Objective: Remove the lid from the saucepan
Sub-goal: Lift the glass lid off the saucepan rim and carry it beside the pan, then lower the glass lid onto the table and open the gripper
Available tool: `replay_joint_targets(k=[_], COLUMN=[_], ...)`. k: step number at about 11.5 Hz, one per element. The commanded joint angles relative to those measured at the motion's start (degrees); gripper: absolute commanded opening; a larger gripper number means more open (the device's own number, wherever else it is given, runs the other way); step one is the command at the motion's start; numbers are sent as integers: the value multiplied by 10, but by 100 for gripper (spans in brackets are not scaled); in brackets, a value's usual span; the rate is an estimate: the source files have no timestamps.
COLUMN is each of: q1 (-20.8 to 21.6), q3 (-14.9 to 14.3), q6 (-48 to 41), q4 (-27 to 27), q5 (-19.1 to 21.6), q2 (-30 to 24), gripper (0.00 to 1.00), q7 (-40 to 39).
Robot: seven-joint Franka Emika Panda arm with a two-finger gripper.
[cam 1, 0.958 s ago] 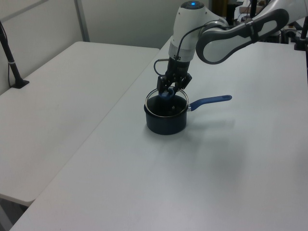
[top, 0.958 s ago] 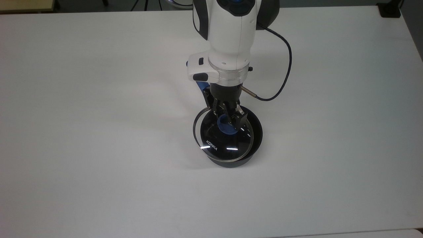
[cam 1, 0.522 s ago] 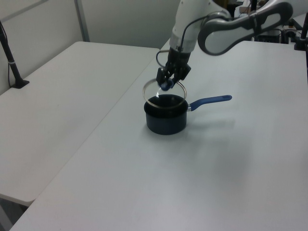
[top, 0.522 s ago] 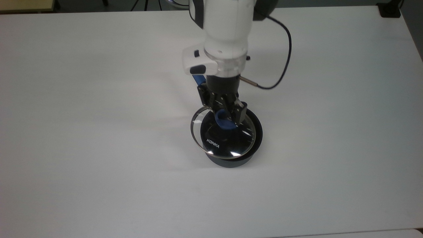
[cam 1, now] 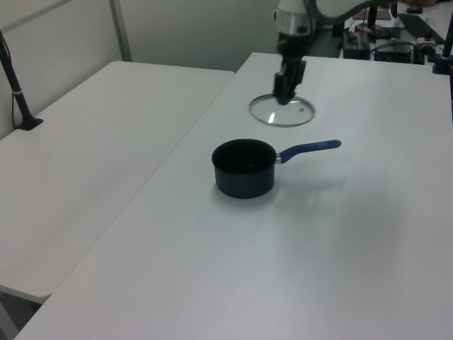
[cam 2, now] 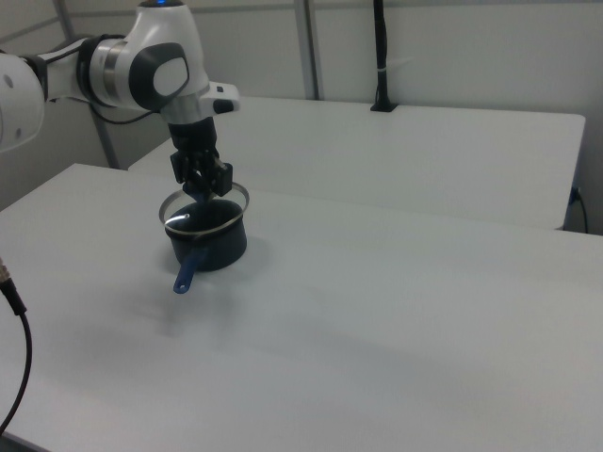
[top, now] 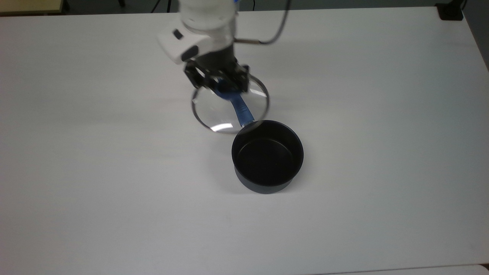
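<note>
A plain white worktop (top: 382,114) under even light. In the top view, left to right: the gripper (top: 221,84) clenched on the lid (top: 229,103), held aloft; the uncovered saucepan (top: 267,156) near it on the worktop.

Even overhead light, soft shadows, glare on the table (top: 114,126).

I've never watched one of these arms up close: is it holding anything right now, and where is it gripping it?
Yes. The gripper holds the glass lid by the blue knob at its centre, clear of the saucepan.
</note>
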Motion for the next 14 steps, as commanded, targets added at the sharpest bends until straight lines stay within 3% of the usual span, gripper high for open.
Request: replay_joint_targets(k=[1, 3, 7, 11, 14], q1=[-58, -99, -139, -161, -174], q3=[3, 2, 3, 3, 3], q6=[-88, -120, -63, 120, 193], q4=[-21, -26, -126, -275, -315], q5=[13, 9, -35, -86, -102], q2=[-44, -50, -75, -88, -67], gripper=[0, 0, 0, 0, 0], q7=[-170, -246, -334, -335, -331])
